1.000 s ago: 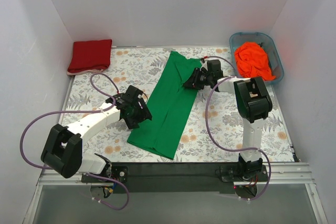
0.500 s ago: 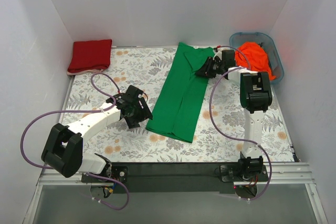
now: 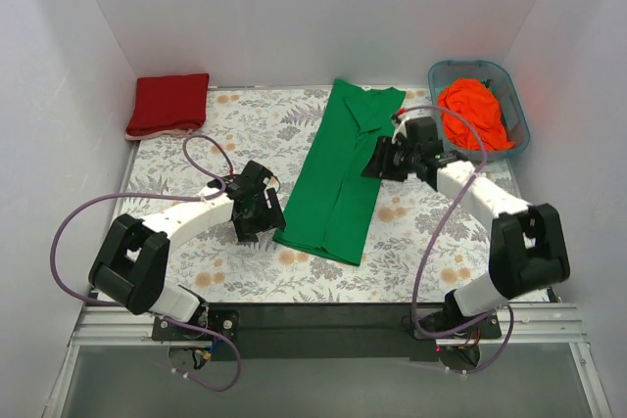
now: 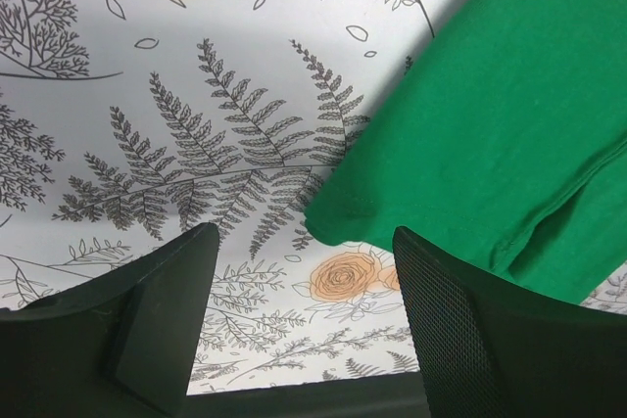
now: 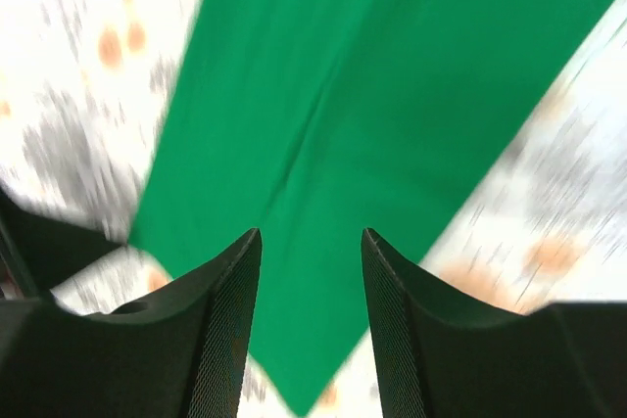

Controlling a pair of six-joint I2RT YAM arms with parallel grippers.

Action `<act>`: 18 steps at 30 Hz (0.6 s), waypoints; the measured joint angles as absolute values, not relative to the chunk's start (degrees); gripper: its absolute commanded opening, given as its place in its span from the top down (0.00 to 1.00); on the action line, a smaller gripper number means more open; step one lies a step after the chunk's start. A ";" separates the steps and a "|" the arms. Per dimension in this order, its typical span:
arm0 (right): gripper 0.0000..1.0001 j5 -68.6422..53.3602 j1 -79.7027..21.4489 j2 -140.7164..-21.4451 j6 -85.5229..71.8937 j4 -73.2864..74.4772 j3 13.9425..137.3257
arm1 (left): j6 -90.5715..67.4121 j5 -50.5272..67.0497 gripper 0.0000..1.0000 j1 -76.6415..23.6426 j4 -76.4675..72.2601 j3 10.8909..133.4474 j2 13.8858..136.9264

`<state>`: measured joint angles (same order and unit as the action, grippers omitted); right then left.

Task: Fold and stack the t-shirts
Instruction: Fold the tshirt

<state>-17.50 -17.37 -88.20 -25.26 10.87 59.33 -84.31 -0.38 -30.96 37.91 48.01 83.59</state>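
The green t-shirt lies folded into a long strip down the middle of the floral table. A dark red t-shirt sits folded at the back left corner. The orange t-shirt is bunched in the tub. My left gripper is open just left of the green strip's near corner, nothing between its fingers. My right gripper hovers open at the strip's right edge; in the right wrist view the green cloth lies below its fingers, apart from them.
A blue-grey plastic tub stands at the back right corner. White walls close in the table on three sides. Purple cables loop from both arms over the floral tablecloth.
The green shirt was dragged back and to the right, then released at the far end. My right gripper opened and came nearer, down the strip's right edge. The left gripper barely moved.
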 measured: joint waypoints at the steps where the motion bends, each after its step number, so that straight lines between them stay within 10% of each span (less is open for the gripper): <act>1: 0.47 -15.46 -20.16 -84.84 -25.54 12.82 56.03 | -83.74 -0.36 0.29 -30.96 37.89 48.05 83.83; 18: 0.47 -6.50 -41.47 -74.61 -40.88 24.77 37.93 | -80.73 3.25 0.31 -31.48 35.35 48.58 87.15</act>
<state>-6.50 -41.47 -74.61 -40.88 24.77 37.93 -80.73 3.25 -31.48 35.35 48.58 87.15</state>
